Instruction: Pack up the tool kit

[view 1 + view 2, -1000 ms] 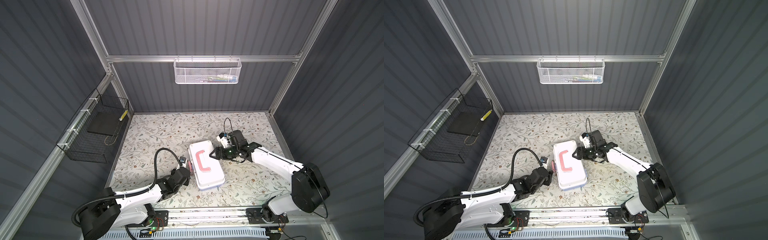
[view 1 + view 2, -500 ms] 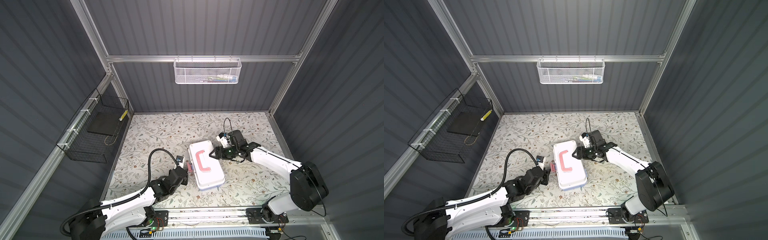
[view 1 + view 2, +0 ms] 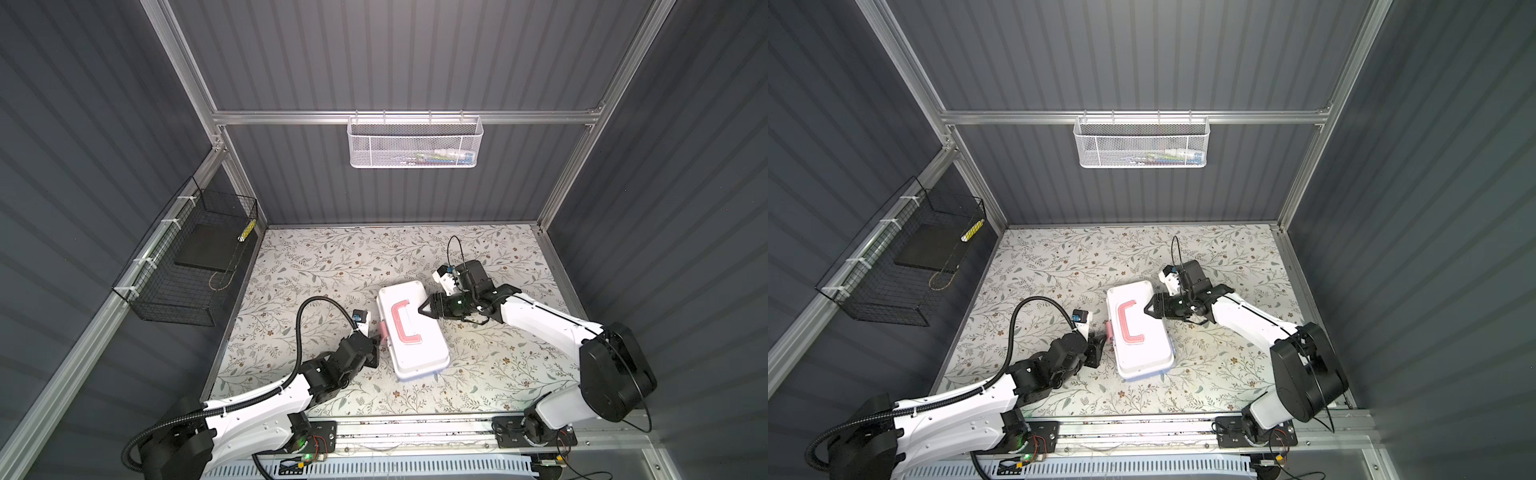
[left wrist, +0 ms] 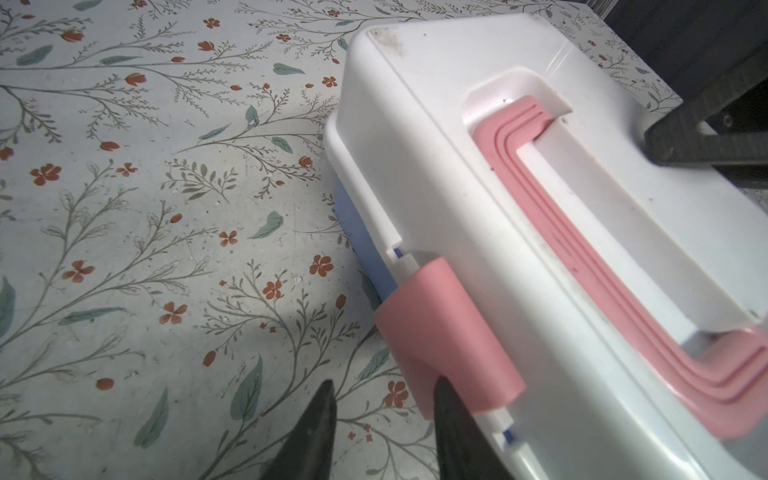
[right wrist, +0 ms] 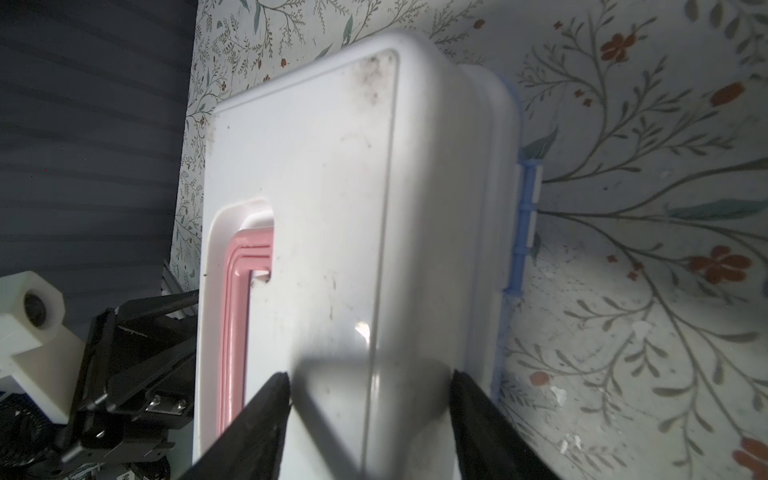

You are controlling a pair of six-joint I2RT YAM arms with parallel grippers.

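The tool kit (image 3: 415, 332) (image 3: 1142, 332) lies shut on the floral table, a white case with its pink handle (image 3: 401, 322) folded flat in the lid. A pink latch (image 4: 449, 340) sits on its left side, over a light blue base (image 4: 353, 224). My left gripper (image 3: 376, 340) (image 4: 384, 390) is open and low beside that latch. One finger (image 4: 451, 419) touches the latch's lower edge, and mostly table shows in the gap. My right gripper (image 3: 428, 311) (image 5: 368, 380) is open over the lid's right edge, above the blue hinge (image 5: 525, 216). No loose tools show.
A white mesh basket (image 3: 415, 143) with a few items hangs on the back wall. A black wire basket (image 3: 191, 266) hangs on the left wall. The floral table (image 3: 332, 257) is walled on three sides, with a metal rail (image 3: 415, 432) along the front.
My left arm has raised its gripper a little, keeping it at the pink latch, and its jaws have narrowed. The right arm and the case have not moved.
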